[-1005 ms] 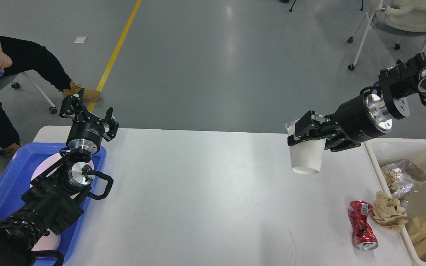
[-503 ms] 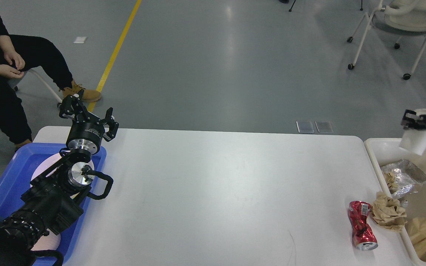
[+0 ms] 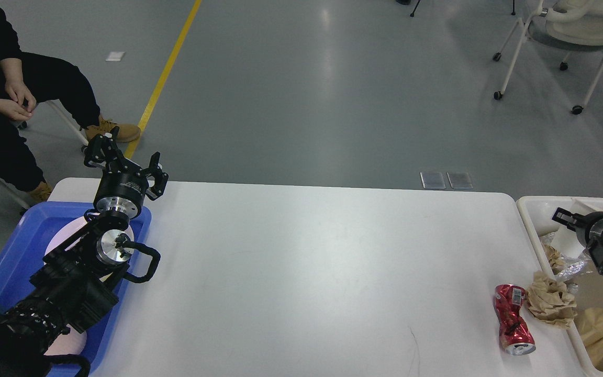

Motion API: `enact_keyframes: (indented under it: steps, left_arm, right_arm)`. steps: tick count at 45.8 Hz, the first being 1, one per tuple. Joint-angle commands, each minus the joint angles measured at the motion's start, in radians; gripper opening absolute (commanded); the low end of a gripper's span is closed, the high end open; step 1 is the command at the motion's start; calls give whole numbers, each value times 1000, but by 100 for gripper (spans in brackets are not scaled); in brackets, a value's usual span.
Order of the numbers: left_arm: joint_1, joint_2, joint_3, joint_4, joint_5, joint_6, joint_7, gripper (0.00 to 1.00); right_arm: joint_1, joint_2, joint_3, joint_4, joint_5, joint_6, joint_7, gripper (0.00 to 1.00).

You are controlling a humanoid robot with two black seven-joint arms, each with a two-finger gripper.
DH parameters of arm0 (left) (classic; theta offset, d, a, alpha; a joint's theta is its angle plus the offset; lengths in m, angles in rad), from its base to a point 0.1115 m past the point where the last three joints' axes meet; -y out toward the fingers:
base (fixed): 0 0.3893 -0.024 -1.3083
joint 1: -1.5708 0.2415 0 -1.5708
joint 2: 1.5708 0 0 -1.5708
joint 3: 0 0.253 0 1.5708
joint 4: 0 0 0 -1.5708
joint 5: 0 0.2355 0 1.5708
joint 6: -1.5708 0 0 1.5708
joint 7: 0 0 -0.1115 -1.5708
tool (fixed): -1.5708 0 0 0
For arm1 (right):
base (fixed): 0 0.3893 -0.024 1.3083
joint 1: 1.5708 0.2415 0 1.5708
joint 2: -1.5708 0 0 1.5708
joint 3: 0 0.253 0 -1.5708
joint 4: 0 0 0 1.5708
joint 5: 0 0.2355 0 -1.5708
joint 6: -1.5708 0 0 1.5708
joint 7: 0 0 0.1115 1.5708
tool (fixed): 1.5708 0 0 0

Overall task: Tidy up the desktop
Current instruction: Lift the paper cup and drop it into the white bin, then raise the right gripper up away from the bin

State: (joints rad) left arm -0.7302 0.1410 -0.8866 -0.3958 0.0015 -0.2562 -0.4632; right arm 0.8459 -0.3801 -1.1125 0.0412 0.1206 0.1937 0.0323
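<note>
From the head view, my right gripper [image 3: 563, 216] sits over the bin [image 3: 529, 220]; I can't tell its opening or load. The crushed red can [image 3: 512, 319] lies on the desktop [image 3: 301, 272] just left of the bin, long axis running near-to-far, beside crumpled brown paper [image 3: 550, 301]. My left arm's nearer; my left gripper [image 3: 123, 157], spread and empty, hangs over the blue tray [image 3: 13, 251].

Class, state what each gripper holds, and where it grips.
Left gripper: open, holding nothing. Right gripper: over the off-white bin; any hold cannot be told.
</note>
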Motion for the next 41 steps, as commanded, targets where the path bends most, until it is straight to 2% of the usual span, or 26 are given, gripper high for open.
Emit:
enact_keyframes:
  steps: [1, 17, 23, 30, 41]
  left_arm:
    - [0, 0, 0, 0, 0, 0, 0, 97]
    - [0, -1, 0, 0, 0, 0, 0, 97]
    - [0, 0, 0, 0, 0, 0, 0, 97]
    - [0, 0, 0, 0, 0, 0, 0, 97]
    - [0, 0, 0, 0, 0, 0, 0, 97]
  right_arm:
    - [-5, -23, 2, -3, 4, -2, 0, 100]
    - [10, -22, 3, -1, 7, 1, 0, 100]
    - [137, -16, 34, 52, 10, 13, 1, 100]
    - [416, -23, 50, 336, 4, 35, 8, 100]
    - [892, -32, 45, 991, -10, 104, 12, 100]
